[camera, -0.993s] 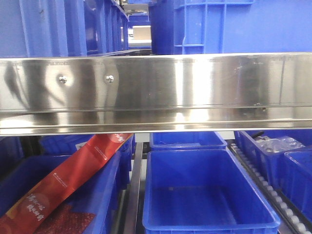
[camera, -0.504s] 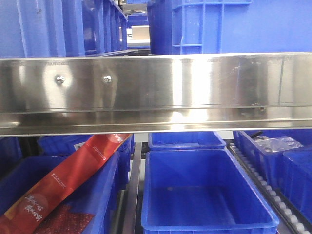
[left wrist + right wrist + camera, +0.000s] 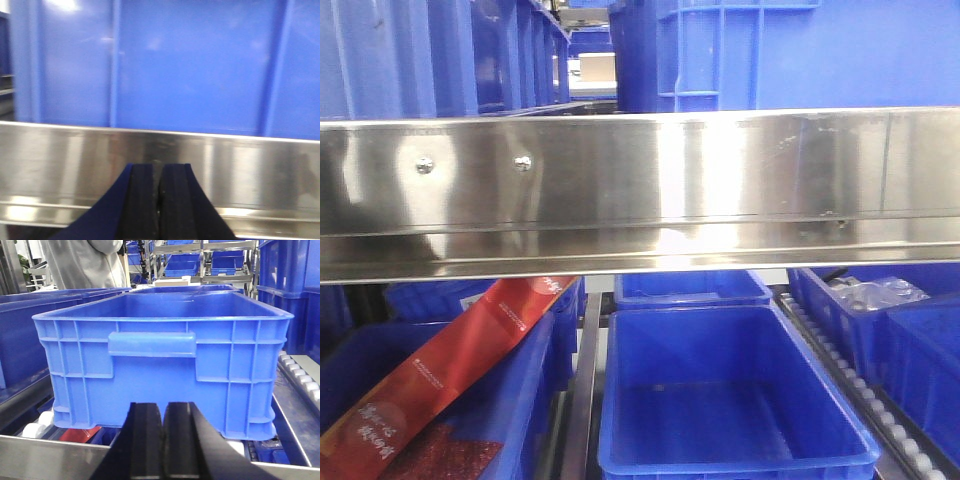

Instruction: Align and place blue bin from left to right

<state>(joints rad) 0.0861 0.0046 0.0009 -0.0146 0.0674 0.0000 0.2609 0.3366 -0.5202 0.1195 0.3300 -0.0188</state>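
the blue bin (image 3: 200, 65) stands on the upper shelf, right behind the shelf's steel front rail (image 3: 250, 170). in the left wrist view its smooth wall with raised upright ribs fills the frame straight ahead of the left pincer (image 3: 159, 200) and a little above it, with only the rail between. that is the relation the next move hangs on: the bin lies dead ahead of the left pincer, so the left arm looks the nearer one to push or shift it. its long axis cannot be told from here, since only one wall shows.

the left pincer's two black pads are pressed together with nothing between them. the right pincer (image 3: 163, 440) is likewise closed and empty, pointing at the short end of a shallower ribbed tub (image 3: 165, 365) with a handle bar, which sits on a roller track just beyond another steel rail.

counted in the front view: on the upper shelf, one big bin at the right (image 3: 800, 50) and a row of bins at the left (image 3: 430, 55), too crowded to count. below, one empty tub in the middle (image 3: 730, 400), one behind it, one at the left holding a red packet (image 3: 450, 370), and at least two at the right edge. a person in white (image 3: 85, 262) stands in the background of the right wrist view.
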